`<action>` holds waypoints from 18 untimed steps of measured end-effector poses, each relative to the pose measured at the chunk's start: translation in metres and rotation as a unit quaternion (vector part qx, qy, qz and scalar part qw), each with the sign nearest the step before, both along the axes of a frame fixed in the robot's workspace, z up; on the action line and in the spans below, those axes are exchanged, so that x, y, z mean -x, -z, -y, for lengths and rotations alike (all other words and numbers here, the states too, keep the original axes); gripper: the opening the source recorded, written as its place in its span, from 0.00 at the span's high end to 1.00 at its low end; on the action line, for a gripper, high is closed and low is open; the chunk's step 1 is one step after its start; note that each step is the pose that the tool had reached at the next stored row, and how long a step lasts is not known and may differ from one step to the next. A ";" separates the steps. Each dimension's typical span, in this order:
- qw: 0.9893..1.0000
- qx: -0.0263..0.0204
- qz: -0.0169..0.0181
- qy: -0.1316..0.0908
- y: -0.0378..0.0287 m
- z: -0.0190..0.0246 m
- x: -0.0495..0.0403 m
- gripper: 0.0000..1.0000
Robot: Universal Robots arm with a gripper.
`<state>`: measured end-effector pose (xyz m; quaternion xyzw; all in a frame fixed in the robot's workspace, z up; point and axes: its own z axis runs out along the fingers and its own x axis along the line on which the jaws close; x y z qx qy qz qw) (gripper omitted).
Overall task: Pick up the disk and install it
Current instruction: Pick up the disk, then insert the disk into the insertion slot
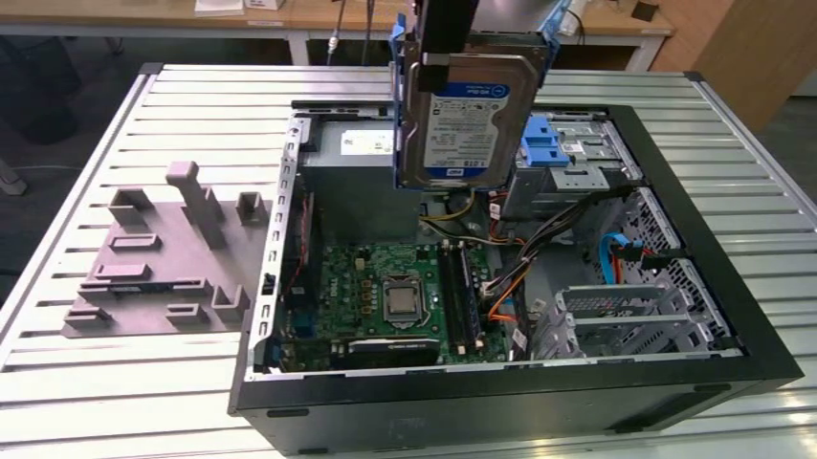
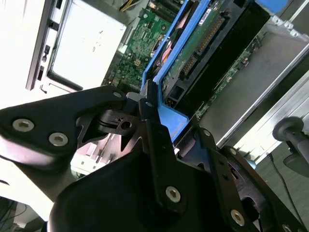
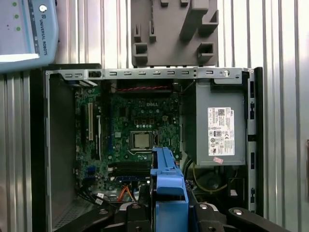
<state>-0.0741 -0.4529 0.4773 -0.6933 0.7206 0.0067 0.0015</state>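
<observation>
The disk [image 1: 466,120] hangs upright above the open computer case [image 1: 715,316], label facing the exterior view, with its blue carrier frame along the edges. My gripper [image 1: 443,59] comes down from above and is shut on the disk's upper part. In the second wrist view the black fingers [image 2: 149,121] clamp the blue carrier [image 2: 166,116], and the disk's green circuit side [image 2: 203,43] faces away from the exterior view. In the first wrist view the blue carrier [image 3: 166,179] sits between the gripper's links, above the motherboard [image 3: 137,130].
Inside the case lie a grey metal box with a white sticker [image 1: 362,153], a silver cage with a blue latch [image 1: 575,143], the motherboard [image 1: 396,287] and loose cables [image 1: 511,287]. A grey fixture block [image 1: 160,258] stands on the slatted table [image 1: 102,382], at the exterior view's left.
</observation>
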 end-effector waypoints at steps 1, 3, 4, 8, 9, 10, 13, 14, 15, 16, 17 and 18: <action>1.000 0.000 0.000 0.000 0.0003 0.0007 -0.0023 0.64; 1.000 0.000 0.000 0.000 0.0009 0.0023 -0.0059 0.64; 1.000 0.000 0.000 0.000 0.0012 0.0032 -0.0067 0.64; 1.000 0.000 0.000 0.002 0.0015 0.0034 -0.0068 0.64; 1.000 0.000 0.000 0.002 0.0015 0.0034 -0.0068 0.64; 1.000 0.000 0.000 0.002 0.0015 0.0034 -0.0068 0.64; 1.000 0.000 0.000 0.005 0.0015 0.0034 -0.0068 0.64; 1.000 0.000 0.000 0.005 0.0015 0.0034 -0.0068 0.64; 1.000 0.000 0.000 0.005 0.0015 0.0034 -0.0068 0.64; 1.000 0.000 0.000 0.005 0.0015 0.0034 -0.0068 0.64; 1.000 0.000 0.000 0.006 0.0015 0.0034 -0.0068 0.64; 1.000 0.000 0.000 0.006 0.0015 0.0034 -0.0068 0.64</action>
